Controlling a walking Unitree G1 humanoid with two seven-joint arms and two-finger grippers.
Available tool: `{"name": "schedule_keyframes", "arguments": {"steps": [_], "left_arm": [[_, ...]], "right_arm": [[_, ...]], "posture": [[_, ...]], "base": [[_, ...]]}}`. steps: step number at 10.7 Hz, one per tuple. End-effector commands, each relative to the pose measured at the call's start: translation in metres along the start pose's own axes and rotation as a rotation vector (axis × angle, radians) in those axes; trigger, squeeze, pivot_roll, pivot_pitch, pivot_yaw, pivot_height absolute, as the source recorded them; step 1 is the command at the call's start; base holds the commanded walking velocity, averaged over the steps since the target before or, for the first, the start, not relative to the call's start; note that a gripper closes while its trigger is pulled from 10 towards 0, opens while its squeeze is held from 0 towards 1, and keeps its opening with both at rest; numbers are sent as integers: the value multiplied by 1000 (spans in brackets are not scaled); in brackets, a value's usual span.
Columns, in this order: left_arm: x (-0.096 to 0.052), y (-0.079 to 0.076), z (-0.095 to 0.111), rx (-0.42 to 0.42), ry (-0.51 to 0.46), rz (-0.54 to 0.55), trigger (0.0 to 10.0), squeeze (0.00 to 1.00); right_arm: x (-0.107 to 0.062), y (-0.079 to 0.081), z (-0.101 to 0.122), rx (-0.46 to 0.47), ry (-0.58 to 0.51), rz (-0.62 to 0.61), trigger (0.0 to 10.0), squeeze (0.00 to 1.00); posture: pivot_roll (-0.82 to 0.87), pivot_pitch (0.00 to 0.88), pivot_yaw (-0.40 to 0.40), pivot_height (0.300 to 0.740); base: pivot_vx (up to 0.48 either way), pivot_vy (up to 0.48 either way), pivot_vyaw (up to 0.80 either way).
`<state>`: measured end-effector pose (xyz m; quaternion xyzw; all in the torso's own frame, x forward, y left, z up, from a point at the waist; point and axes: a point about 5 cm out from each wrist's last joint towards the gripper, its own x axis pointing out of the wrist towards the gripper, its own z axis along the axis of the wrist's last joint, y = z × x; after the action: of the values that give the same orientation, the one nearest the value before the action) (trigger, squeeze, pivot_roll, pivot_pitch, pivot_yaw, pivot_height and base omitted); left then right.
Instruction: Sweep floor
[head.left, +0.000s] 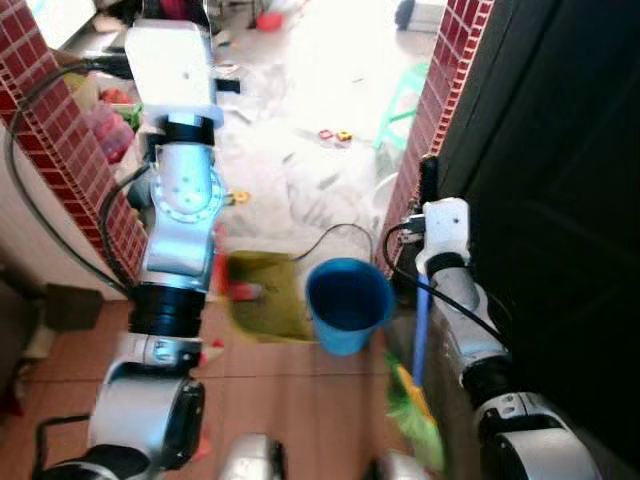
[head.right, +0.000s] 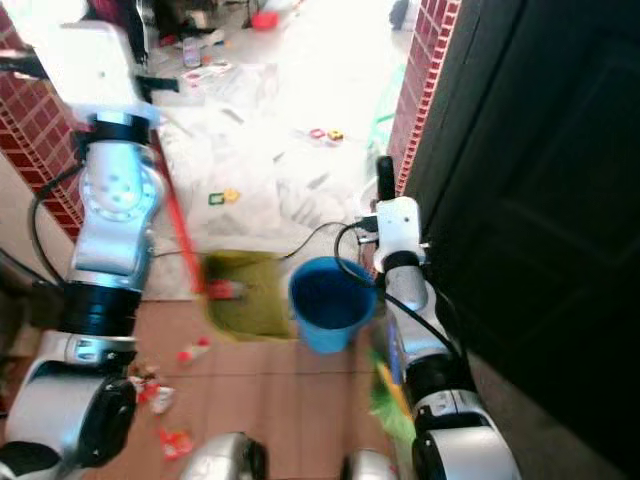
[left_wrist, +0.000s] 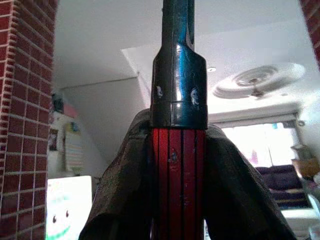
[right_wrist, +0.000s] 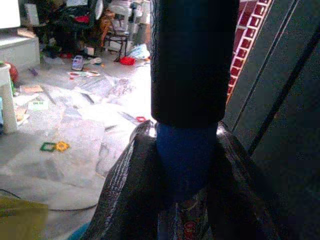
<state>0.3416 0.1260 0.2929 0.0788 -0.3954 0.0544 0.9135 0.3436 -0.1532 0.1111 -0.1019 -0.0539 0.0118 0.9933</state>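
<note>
A: Gripping the red stick (head.right: 178, 235), the left gripper (left_wrist: 176, 165) had its fingers closed round the ribbed red shaft, just below a black collar (left_wrist: 178, 95).

B: Where did that stick run?

A: Down beside the left arm (head.right: 108, 240) to a dustpan (head.right: 245, 290) hanging above the floor (head.right: 270, 400), touching a blue bucket (head.right: 330, 300).

B: And the broom?

A: The right gripper (right_wrist: 186, 170) was clamped on its blue handle (head.left: 421, 330), under a black grip (right_wrist: 192, 60). The green bristles (head.left: 418, 410) sat low by the right arm (head.left: 462, 300), near a dark door (head.left: 560, 200).

B: Any dirt?

A: Red scraps (head.right: 165, 400) lay on the tiles near the left arm; toys (head.right: 325, 133) littered the bright room past the brick posts (head.left: 440, 90).
</note>
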Motion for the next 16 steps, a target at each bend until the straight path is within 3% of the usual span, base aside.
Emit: {"name": "schedule_keyframes", "arguments": {"steps": [1,4,7,10,16], "left_arm": [[3,-11,14,-47,-68,-29,10000,0],[4,-17,15,-114,-50,-22,10000,0],[11,-8,18,-100,-67,24,10000,0],[13,-6,17,-129,-56,36,10000,0],[19,5,18,-101,-77,65,10000,0]], "right_arm": [[2,-6,5,-3,-18,-14,10000,0],[2,-6,5,-7,-17,-14,10000,0],[3,-6,5,-14,-16,-10,10000,0],[2,-6,4,-14,-17,-9,10000,0],[0,-6,2,-17,-12,-3,10000,0]], "posture": [[-57,0,1,740],[-56,0,-1,740],[-60,0,1,740],[-63,0,2,740],[-62,0,1,740]], "base": [[0,0,0],[0,0,0],[0,0,0],[421,0,-456],[426,0,0]]}}
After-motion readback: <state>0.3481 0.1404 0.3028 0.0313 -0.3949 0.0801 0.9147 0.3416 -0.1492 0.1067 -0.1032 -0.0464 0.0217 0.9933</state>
